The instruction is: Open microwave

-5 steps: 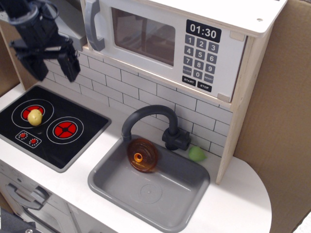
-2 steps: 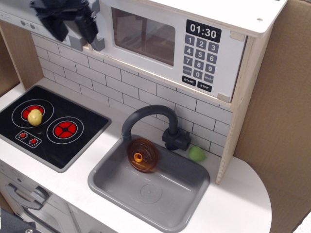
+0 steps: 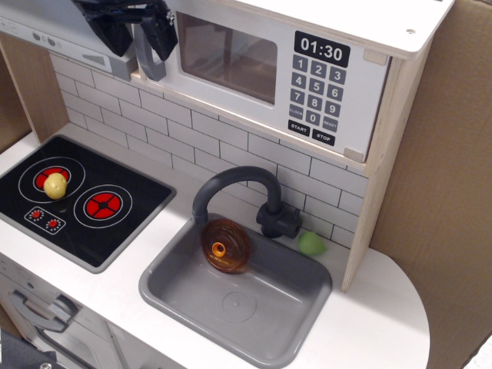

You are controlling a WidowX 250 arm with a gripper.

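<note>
The microwave (image 3: 231,58) sits in the pale-wood cabinet at the top, with its white door flush and closed. It has a clear window, a black keypad (image 3: 315,96) and a clock display (image 3: 321,51) reading 01:30. Its grey vertical handle (image 3: 151,69) is at the door's left edge, and only the lower end shows. My black gripper (image 3: 140,38) is at the top left, right at the handle. One finger is on each side of the bar, and the jaws look open around it.
The grey range hood (image 3: 46,31) is left of the gripper. Below are a black stove (image 3: 115,231) with a yellow ball (image 3: 55,185), a grey sink (image 3: 284,330) holding an orange disc (image 3: 225,245), a faucet (image 3: 231,181), a green ball (image 3: 311,243) and a cardboard wall (image 3: 446,192).
My gripper has risen from beside the tiled wall and moved right to the microwave handle, which now lies between its fingers. The door has not moved.
</note>
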